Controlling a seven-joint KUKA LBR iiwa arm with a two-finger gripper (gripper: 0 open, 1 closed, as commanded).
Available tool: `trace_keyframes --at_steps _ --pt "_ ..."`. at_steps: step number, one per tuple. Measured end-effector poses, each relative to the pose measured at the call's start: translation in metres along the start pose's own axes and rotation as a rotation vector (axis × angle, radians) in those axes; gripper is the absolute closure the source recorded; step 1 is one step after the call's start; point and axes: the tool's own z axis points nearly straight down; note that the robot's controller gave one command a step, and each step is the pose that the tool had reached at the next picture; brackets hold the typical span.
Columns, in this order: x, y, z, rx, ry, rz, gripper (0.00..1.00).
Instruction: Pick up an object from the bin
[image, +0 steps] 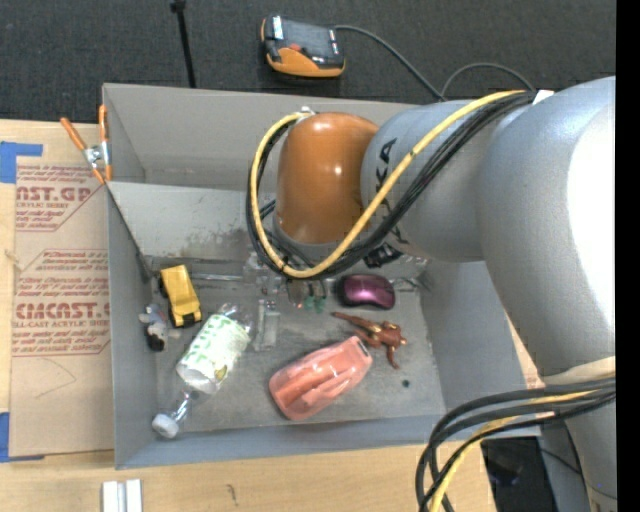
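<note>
Camera view. Grey metal bin (130, 250); the floor is scuffed and dull, the walls are flat sheet.

The arm (480, 180) enters from the right: a smooth pale grey shell, a glossy orange cover (320, 175) at the wrist, and yellow and black cables looped round it.

The gripper (271, 318) sits low over the mid floor, under the orange cover. The cover and cables hide most of it, so I cannot tell how wide it stands or whether it holds anything.

Loose things, 6 counted, one of each:
- Clear crumpled plastic bottle (212, 352) with a green and white label, lying tilted just left of and below the gripper. It is the nearest thing, cap end toward the front-left corner.
- Purple glossy oval (365, 291), mouse-like, near the gripper's right side and partly under the arm.
- Brown-orange toy reptile (374, 331), thin and spiky, below the purple oval.
- Pink translucent soft lump (320, 377), ribbed like a folded glove, at front centre.
- Yellow boxy toy truck (180, 293), at the left wall.
- Small grey and black figure (153, 328), beside the truck; too small to make out.

Which of the nearby things the gripper is over cannot be told.
</note>
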Motion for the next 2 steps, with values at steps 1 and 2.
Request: trace_keyframes --at_steps 1,2 --pt "-0.002 -0.001 -0.005 -0.001 -0.007 0.001 0.00" --pt "0.004 0.018 0.039 0.000 -0.015 -0.136 0.00"
